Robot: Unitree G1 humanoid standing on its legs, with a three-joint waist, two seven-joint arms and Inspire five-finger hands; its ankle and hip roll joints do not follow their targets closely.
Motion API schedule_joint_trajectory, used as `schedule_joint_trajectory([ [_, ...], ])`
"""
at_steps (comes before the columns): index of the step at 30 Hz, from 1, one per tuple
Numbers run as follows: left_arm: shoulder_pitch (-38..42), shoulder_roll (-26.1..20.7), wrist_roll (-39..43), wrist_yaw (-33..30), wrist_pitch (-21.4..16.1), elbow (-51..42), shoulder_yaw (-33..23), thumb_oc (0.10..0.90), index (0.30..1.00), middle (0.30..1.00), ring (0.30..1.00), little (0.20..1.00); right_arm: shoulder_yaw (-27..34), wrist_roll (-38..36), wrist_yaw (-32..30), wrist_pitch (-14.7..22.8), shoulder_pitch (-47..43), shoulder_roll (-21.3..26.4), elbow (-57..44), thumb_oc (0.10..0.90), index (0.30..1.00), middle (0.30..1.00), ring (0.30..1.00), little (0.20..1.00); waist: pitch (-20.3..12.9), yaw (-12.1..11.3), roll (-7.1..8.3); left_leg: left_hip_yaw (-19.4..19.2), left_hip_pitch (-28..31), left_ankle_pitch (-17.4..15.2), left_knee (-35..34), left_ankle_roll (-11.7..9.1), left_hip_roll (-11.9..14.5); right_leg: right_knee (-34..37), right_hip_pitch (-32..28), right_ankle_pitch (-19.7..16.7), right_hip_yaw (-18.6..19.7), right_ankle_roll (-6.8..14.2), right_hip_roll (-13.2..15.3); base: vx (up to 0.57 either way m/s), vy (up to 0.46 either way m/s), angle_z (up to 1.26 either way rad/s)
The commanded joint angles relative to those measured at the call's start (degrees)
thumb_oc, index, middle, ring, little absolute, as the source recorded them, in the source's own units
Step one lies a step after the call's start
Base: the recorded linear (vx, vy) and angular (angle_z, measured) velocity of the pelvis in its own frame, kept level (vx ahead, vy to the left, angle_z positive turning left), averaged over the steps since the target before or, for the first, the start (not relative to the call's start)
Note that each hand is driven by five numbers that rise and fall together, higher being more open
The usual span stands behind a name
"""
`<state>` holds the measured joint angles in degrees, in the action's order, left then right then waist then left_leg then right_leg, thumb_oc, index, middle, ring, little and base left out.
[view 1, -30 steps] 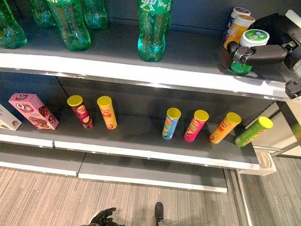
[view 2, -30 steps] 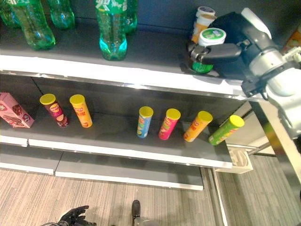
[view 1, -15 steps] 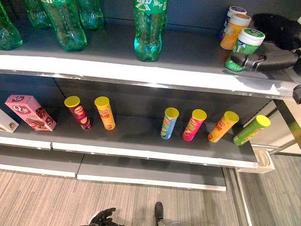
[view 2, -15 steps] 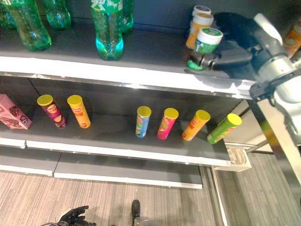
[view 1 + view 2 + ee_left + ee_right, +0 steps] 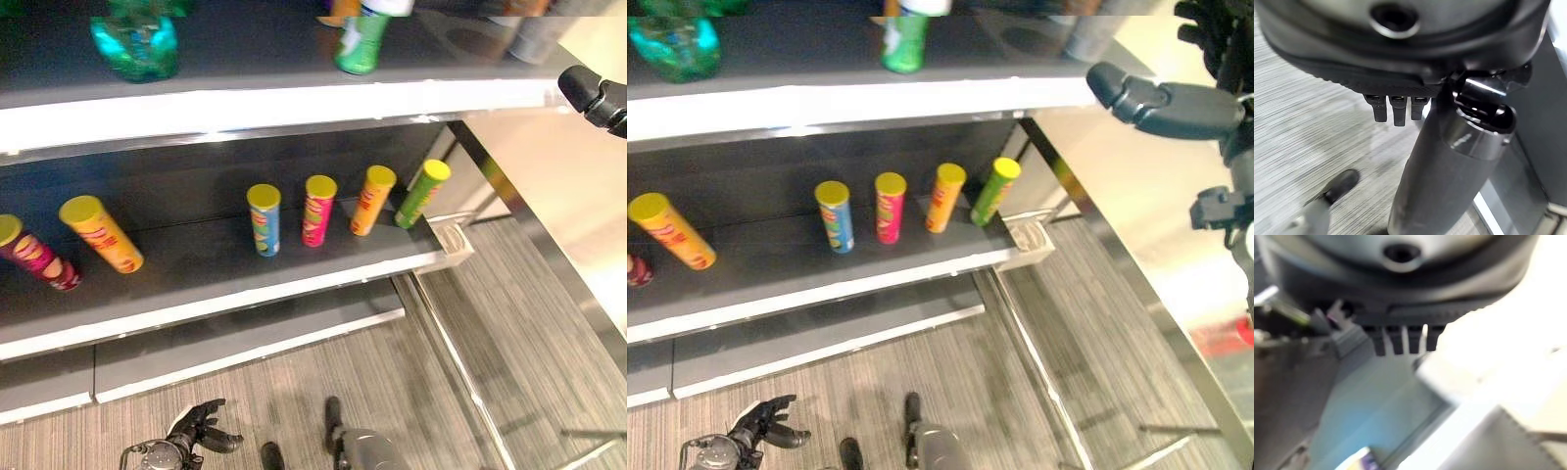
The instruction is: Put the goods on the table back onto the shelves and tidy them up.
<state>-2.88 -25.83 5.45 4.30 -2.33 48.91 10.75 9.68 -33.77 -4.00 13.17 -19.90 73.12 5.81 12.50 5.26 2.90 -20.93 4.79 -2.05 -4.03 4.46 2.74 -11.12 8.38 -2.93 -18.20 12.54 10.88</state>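
A green jar with a white lid (image 5: 361, 44) stands right in front of an orange one near the front of the top shelf (image 5: 294, 98). My right hand (image 5: 1176, 98) hangs in the air to the right of the shelf's end, well apart from the jar. It is open and holds nothing, and its thumb points back toward the shelf. My left hand (image 5: 196, 441) hangs low over the floor, open and holding nothing. On the middle shelf (image 5: 245, 284) stand blue (image 5: 264, 218), pink (image 5: 317, 209), orange (image 5: 365, 199) and green (image 5: 421, 192) chip cans.
A yellow can (image 5: 101, 233) and a dark red can (image 5: 34, 257) lean at the middle shelf's left. A green bottle (image 5: 135, 44) stands on the top shelf. A table's metal edge (image 5: 519, 211) slants down on the right, with carpet floor (image 5: 490, 343) beyond.
The camera has swung right, shifting the whole shelf left. My right hand has come away from the green jar and drawn back off the top shelf.
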Motion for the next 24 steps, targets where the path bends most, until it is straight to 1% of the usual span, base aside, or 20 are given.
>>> schedule_joint_trajectory([
  [1, -1.28, -1.77, 0.32, 0.07, -2.01, -0.22, -0.35, 0.8, 0.9, 0.9, 0.9, 0.9, 6.51, 3.14, -5.99, 3.04, -7.95, 1.93, 0.71, 0.8, 0.9, 0.9, 0.9, 0.9, -5.35, -4.12, 1.04, 2.0, -1.94, 0.12, -0.97, -5.76, 1.99, 2.68, -7.86, -0.22, -1.55, -2.02, 3.39, -0.02, -0.135, -1.08],
  [2, -1.59, -2.05, 0.46, 0.02, -1.86, -0.13, -0.64, 0.8, 0.9, 0.9, 0.9, 0.9, 6.38, 4.21, -6.65, 2.72, -8.26, 1.57, 0.75, 0.8, 0.9, 0.9, 0.9, 0.9, -6.14, -4.84, 1.3, 1.03, -1.69, -0.85, -0.97, -6.13, 2.71, 2.51, -9.22, -1.03, -2.5, -0.58, 5.46, -0.03, -0.14, -1.28],
  [3, -1.79, -2.05, 0.47, 0.03, -1.77, -0.03, -0.81, 0.8, 0.9, 0.9, 0.9, 0.9, 5.96, 4.67, -6.75, 2.27, -8.37, 1.0, 0.74, 0.8, 0.9, 0.9, 0.9, 0.9, -6.42, -5.33, 1.65, -0.16, -1.84, -0.68, -0.97, -6.12, 2.9, 2.66, -9.95, -2.5, -3.59, -0.22, 6.83, -0.02, -0.177, -1.34],
  [5, -2.31, -2.07, 0.44, -0.13, -1.59, 0.54, -1.64, 0.8, 0.9, 0.9, 0.9, 0.9, 5.39, 5.94, -7.03, 1.57, -8.09, -0.04, 0.9, 0.8, 0.9, 0.9, 0.9, 0.9, -7.47, -6.14, 3.13, -2.81, -2.1, -0.52, -0.97, -6.44, 3.28, 3.91, -11.66, -6.56, -5.48, 1.64, 9.32, -0.06, -0.181, -1.23],
  [6, -2.61, -2.18, 0.33, -0.08, -1.55, 0.67, -2.01, 0.8, 0.9, 0.9, 0.9, 0.9, 5.66, 6.4, -7.16, 1.13, -7.82, -0.25, 0.93, 0.8, 0.9, 0.9, 0.9, 0.9, -7.89, -6.38, 3.73, -3.59, -1.99, -0.53, -0.97, -6.65, 3.38, 5.18, -12.05, -7.69, -5.89, 2.01, 9.77, 0.0, -0.208, -1.06],
  [8, -3.13, -2.1, -0.1, -0.07, -1.42, 1.06, -2.62, 0.8, 0.9, 0.9, 0.9, 0.9, 7.3, 7.32, -7.69, 0.76, -5.88, -0.86, 0.8, 0.8, 0.9, 0.9, 0.9, 0.9, -8.56, -6.65, 4.55, -4.88, -1.61, -0.29, -0.7, -7.42, 4.22, 8.58, -13.13, -8.3, -6.86, 2.46, 9.1, 0.01, -0.262, -0.84],
  [9, -3.18, -1.85, -0.15, -0.18, -1.43, 1.25, -2.94, 0.8, 0.9, 0.9, 0.9, 0.9, 8.21, 7.46, -7.73, 0.66, -4.91, -1.45, 0.3, 0.8, 0.9, 0.9, 0.9, 0.9, -8.88, -6.67, 4.97, -5.47, -1.41, 0.01, -0.59, -7.96, 4.75, 11.17, -13.85, -7.97, -6.86, 2.46, 8.17, 0.0, -0.324, -0.75],
  [10, -3.01, -1.51, -0.42, -0.38, -1.4, 1.69, -3.36, 0.8, 0.9, 0.9, 0.9, 0.9, 9.75, 7.14, -8.23, 0.98, -3.77, -2.25, -0.11, 0.8, 0.9, 0.9, 0.9, 0.9, -9.14, -6.63, 5.32, -5.87, -0.84, 0.47, -0.52, -8.72, 5.46, 14.25, -14.67, -6.18, -6.82, 2.46, 6.4, 0.03, -0.389, -0.62],
  [11, -2.91, -0.93, -0.83, -0.51, -1.5, 2.14, -3.39, 0.8, 0.9, 0.9, 0.9, 0.9, 12.06, 6.25, -8.07, 1.11, -1.55, -3.21, -0.44, 0.8, 0.9, 0.9, 0.9, 0.9, -9.11, -6.05, 5.31, -5.66, -0.58, 1.72, -0.37, -9.92, 7.03, 15.75, -15.36, -2.9, -5.89, 2.02, 4.16, 0.04, -0.378, -0.71],
  [12, -2.85, -0.73, -0.82, -0.51, -1.43, 2.07, -3.44, 0.8, 0.9, 0.9, 0.9, 0.9, 13.17, 5.74, -8.26, 1.59, -0.54, -3.37, -0.66, 0.8, 0.9, 0.9, 0.9, 0.9, -9.11, -5.73, 5.21, -5.5, -0.25, 2.31, -0.4, -10.51, 7.85, 15.84, -15.44, -1.71, -5.31, 1.54, 3.13, 0.03, -0.323, -0.53],
  [15, -2.59, -0.36, -0.71, -0.42, -1.27, 1.79, -3.0, 0.8, 0.9, 0.9, 0.9, 0.9, 15.41, 4.48, -8.11, 2.34, 2.05, -4.23, -1.89, 0.8, 0.9, 0.9, 0.9, 0.9, -8.74, -4.7, 4.43, -5.13, -0.07, 4.24, -0.4, -12.17, 10.49, 16.0, -15.6, 0.81, -4.51, -0.24, 0.02, -0.01, -0.225, -0.2],
  [16, -2.57, -0.37, -0.71, -0.42, -1.27, 1.79, -2.95, 0.8, 0.9, 0.9, 0.9, 0.9, 15.56, 4.48, -8.1, 2.32, 2.21, -4.25, -1.95, 0.8, 0.9, 0.9, 0.9, 0.9, -8.74, -4.74, 4.42, -5.11, -0.08, 4.26, -0.4, -12.21, 10.55, 16.0, -15.61, 0.83, -4.53, -0.28, -0.04, -0.05, -0.255, -0.14],
  [17, -2.56, -0.21, -0.65, -0.35, -1.17, 1.26, -2.95, 0.8, 0.9, 0.9, 0.9, 0.9, 15.99, 3.97, -7.71, 2.68, 2.87, -4.16, -2.76, 0.8, 0.9, 0.9, 0.9, 0.9, -8.42, -4.08, 3.8, -5.06, -0.16, 5.8, -0.34, -13.23, 12.52, 16.12, -15.56, 2.53, -3.85, -1.37, -2.05, -0.04, -0.163, -0.07],
  [18, -2.56, -0.21, -0.65, -0.35, -1.17, 1.24, -2.94, 0.8, 0.9, 0.9, 0.9, 0.9, 16.04, 3.96, -7.7, 2.68, 2.93, -4.15, -2.78, 0.8, 0.9, 0.9, 0.9, 0.9, -8.41, -4.1, 3.77, -5.06, -0.15, 5.81, -0.34, -13.27, 12.57, 16.12, -15.57, 2.54, -3.85, -1.41, -2.1, -0.07, -0.309, 0.06],
  [19, -2.76, -0.1, -0.62, -0.28, -1.07, 1.24, -2.73, 0.8, 0.9, 0.9, 0.9, 0.9, 15.99, 3.32, -7.55, 3.19, 3.11, -4.37, -3.12, 0.8, 0.9, 0.9, 0.9, 0.9, -8.22, -3.6, 3.32, -5.22, -0.04, 6.78, -0.24, -13.84, 14.0, 16.12, -15.33, 3.7, -3.2, -2.18, -3.55, -0.06, -0.232, 0.16],
  [21, -2.91, 0.16, -0.72, -0.19, -1.02, 0.96, -2.59, 0.8, 0.9, 0.9, 0.9, 0.9, 16.08, 2.88, -7.31, 3.65, 3.22, -4.5, -3.62, 0.8, 0.9, 0.9, 0.9, 0.9, -7.79, -3.28, 2.64, -5.32, -0.09, 8.27, -0.03, -14.6, 15.66, 16.12, -15.38, 4.99, -2.57, -3.26, -5.39, -0.07, -0.257, 0.01],
  [23, -3.13, 0.33, -1.13, -0.05, -0.91, 1.01, -2.76, 0.8, 0.9, 0.9, 0.9, 0.9, 16.93, 2.1, -7.19, 4.19, 3.68, -4.87, -4.13, 0.8, 0.9, 0.9, 0.9, 0.9, -7.53, -2.96, 2.28, -5.53, -0.15, 8.65, 1.37, -15.0, 17.07, 16.12, -15.6, 5.73, -2.21, -4.08, -6.75, -0.02, -0.197, -0.26],
  [24, -3.21, 0.43, -1.29, -0.01, -0.93, 0.94, -2.58, 0.8, 0.9, 0.9, 0.9, 0.9, 16.83, 1.61, -6.95, 4.66, 3.74, -5.01, -4.35, 0.8, 0.9, 0.9, 0.9, 0.9, -7.17, -3.01, 2.2, -5.25, -0.53, 8.29, 3.1, -15.04, 17.67, 16.12, -15.69, 6.12, -1.77, -4.55, -7.36, -0.03, -0.178, -0.12],
])
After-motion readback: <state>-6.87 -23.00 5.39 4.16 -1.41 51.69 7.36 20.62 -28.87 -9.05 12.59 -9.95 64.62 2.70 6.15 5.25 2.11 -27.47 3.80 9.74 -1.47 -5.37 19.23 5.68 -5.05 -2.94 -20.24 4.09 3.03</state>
